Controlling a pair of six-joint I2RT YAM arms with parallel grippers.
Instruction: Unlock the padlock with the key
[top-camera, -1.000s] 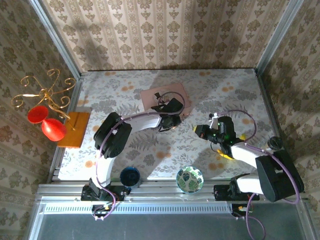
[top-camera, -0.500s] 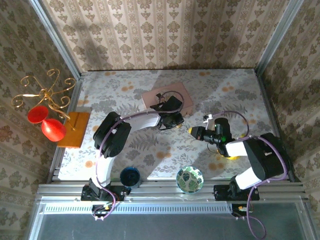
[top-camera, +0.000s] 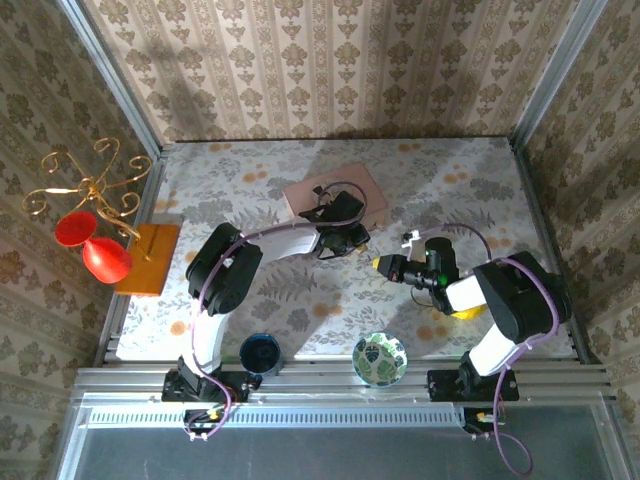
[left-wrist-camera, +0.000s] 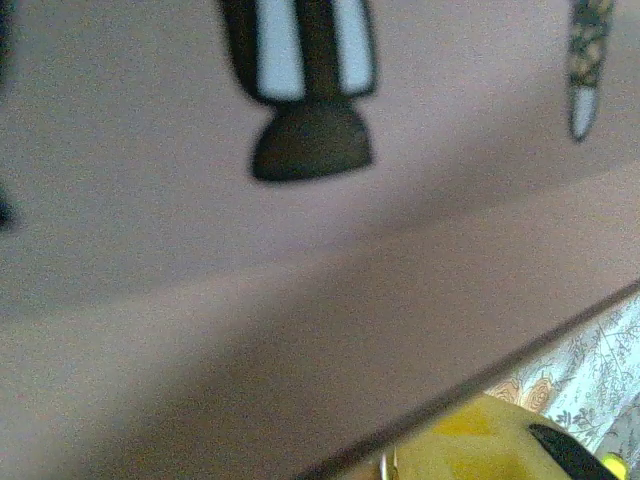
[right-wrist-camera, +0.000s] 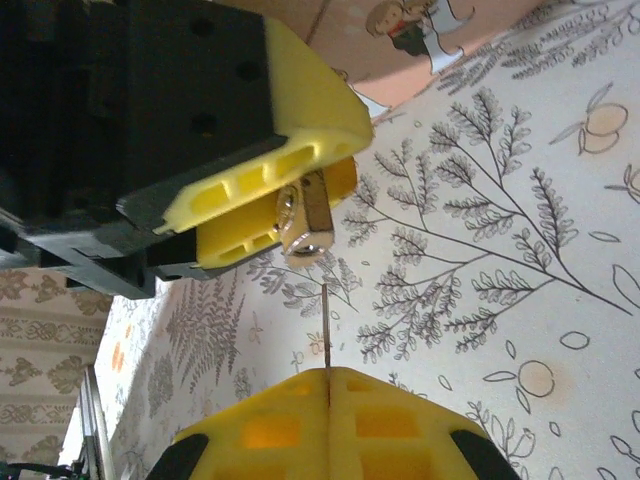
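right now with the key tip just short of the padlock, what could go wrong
The key is a thin blade pinched at its end by the right gripper; pushed in misaligned, it could bend or slip. The padlock sticks partly out of the left gripper, so a push might twist it loose.

Both arms fold in toward mid-table, grippers nose to nose and just apart. The left gripper (top-camera: 348, 241) comes in from the left with its elbow bent, yellow fingers (right-wrist-camera: 270, 170) pinched on the padlock (right-wrist-camera: 305, 225). The right gripper (top-camera: 383, 264) lies low pointing left, pressed together on the key (right-wrist-camera: 327, 320).
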